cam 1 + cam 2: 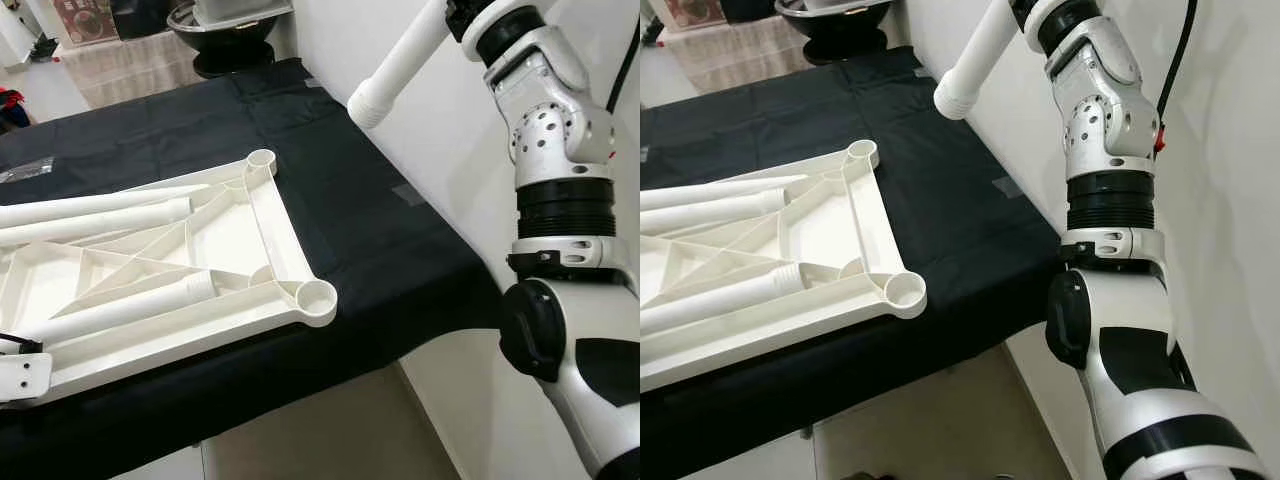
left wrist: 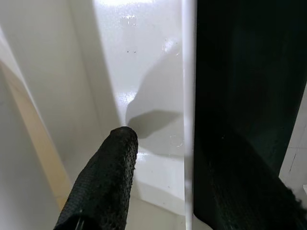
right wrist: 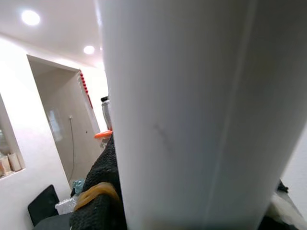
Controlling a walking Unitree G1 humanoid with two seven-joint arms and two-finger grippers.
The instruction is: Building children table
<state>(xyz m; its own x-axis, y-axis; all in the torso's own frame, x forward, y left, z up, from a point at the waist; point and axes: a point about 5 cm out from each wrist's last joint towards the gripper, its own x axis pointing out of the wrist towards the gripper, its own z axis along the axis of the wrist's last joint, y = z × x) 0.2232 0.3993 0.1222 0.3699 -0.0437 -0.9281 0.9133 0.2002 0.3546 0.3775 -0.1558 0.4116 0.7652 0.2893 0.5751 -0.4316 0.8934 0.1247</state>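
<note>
At the lower left of the frame, the white table top lies upside down on a black cloth. The left gripper is at its near rim; one black finger rests on the white inside and the other sits on the dark outer side, so it stands open astride the rim. Three white legs lie loose inside the table top. Round holes sit at its corners. Farther back, at the upper right, the right arm holds up another white leg. The right gripper is closed around that leg.
</note>
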